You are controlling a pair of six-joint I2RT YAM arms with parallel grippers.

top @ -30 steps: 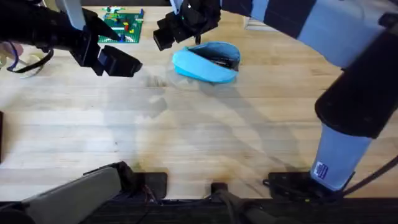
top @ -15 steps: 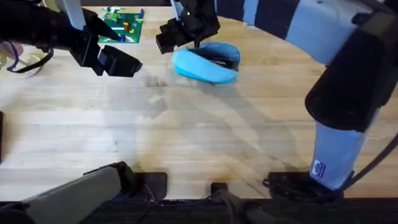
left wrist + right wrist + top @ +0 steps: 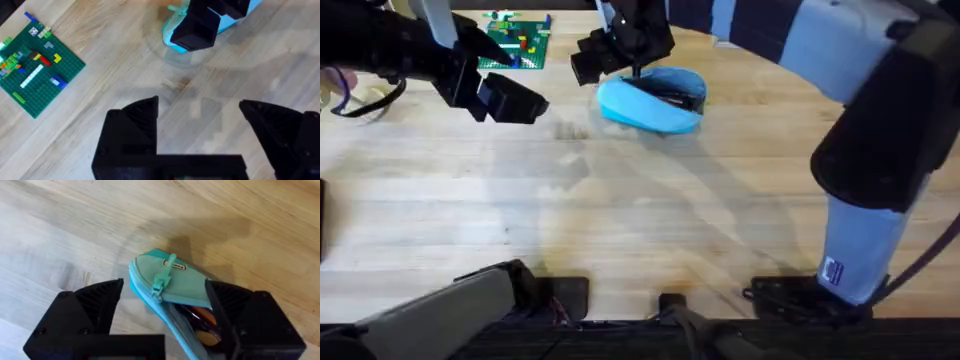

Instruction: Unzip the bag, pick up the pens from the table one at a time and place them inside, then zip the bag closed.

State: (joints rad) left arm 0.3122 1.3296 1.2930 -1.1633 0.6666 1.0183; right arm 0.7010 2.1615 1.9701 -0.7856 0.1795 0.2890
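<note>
Overhead
- bag (image 3: 655, 100): light blue pouch lying on the bench (image 3: 640, 220) at the far middle, its zipper gaping with dark contents inside.
- right tool (image 3: 638, 62): above the bag's far left end.
- left tool (image 3: 525, 103): above bare wood, well left of the bag.
- green brick plate (image 3: 518, 40): at the far edge, behind the left arm.

Left wrist
- left tool (image 3: 200, 117): fingers spread wide, gripping nothing, bare bench (image 3: 225, 75) beneath.
- bag (image 3: 172, 40): one end shows beyond the other arm's dark tool.
- green brick plate (image 3: 32, 70): flat on the wood.

Right wrist
- right tool (image 3: 162, 300): fingers wide apart, straddling the bag's end, not closed on it.
- bag (image 3: 180, 285): zipper pull (image 3: 162, 277) at the end, mouth open.
- pens (image 3: 202, 320): an orange-and-dark one inside the opening.
</note>
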